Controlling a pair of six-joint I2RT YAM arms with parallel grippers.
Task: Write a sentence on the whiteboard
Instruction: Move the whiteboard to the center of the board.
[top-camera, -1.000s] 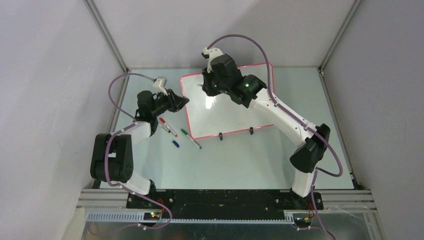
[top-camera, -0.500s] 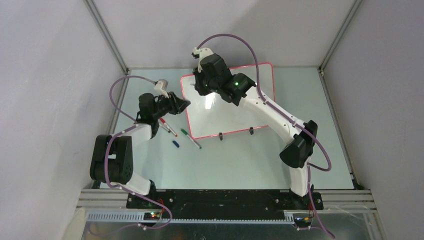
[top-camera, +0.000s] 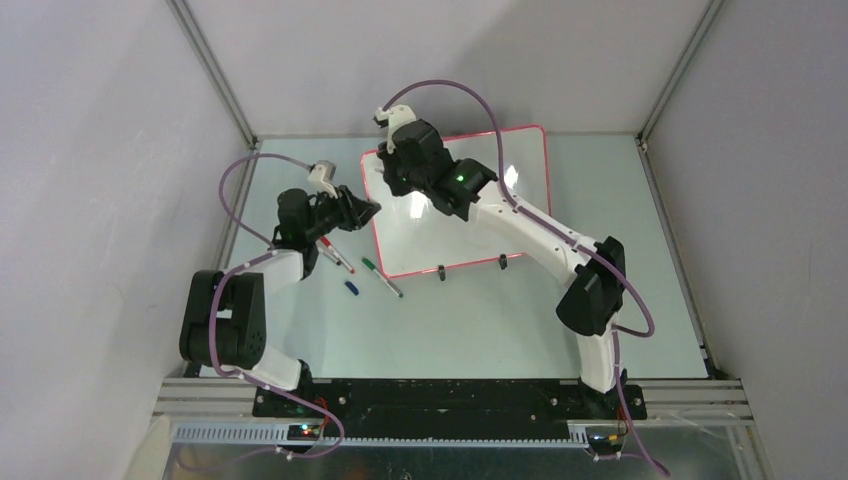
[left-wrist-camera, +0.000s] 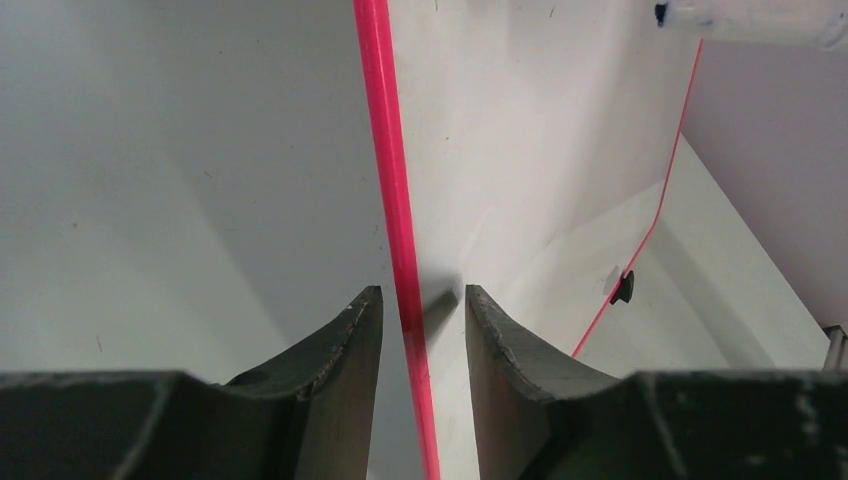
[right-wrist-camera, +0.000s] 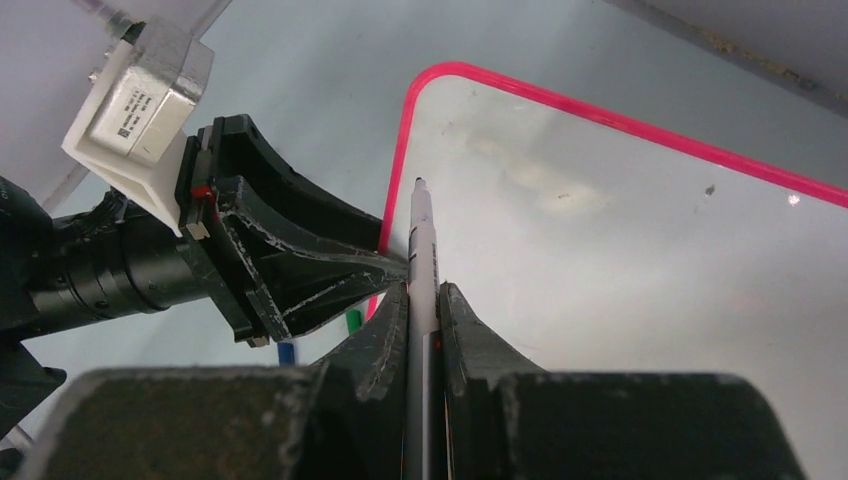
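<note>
The whiteboard (top-camera: 430, 242) lies mid-table, white with a thin red-pink frame (left-wrist-camera: 385, 150). Its surface (right-wrist-camera: 620, 260) is blank; no sentence shows in any view. My right gripper (top-camera: 386, 178) hangs over the board's far left corner. It is shut (right-wrist-camera: 425, 292) on a white marker (right-wrist-camera: 420, 230), whose dark tip points at that corner. The marker's blue tip also shows in the left wrist view (left-wrist-camera: 660, 13). My left gripper (top-camera: 371, 208) sits at the board's left edge. It is open (left-wrist-camera: 420, 298), with the red frame between the jaws and a gap on each side.
A red marker (top-camera: 337, 254), a green marker (top-camera: 382, 277) and a small blue cap (top-camera: 351, 288) lie on the table left of the board. Two black clip feet (top-camera: 441, 272) (top-camera: 502, 263) sit on its near edge. Grey walls enclose the table.
My right arm has swung left with the marker, from the board's upper left part a little nearer to its far left corner. The left jaws have parted around the board's edge.
</note>
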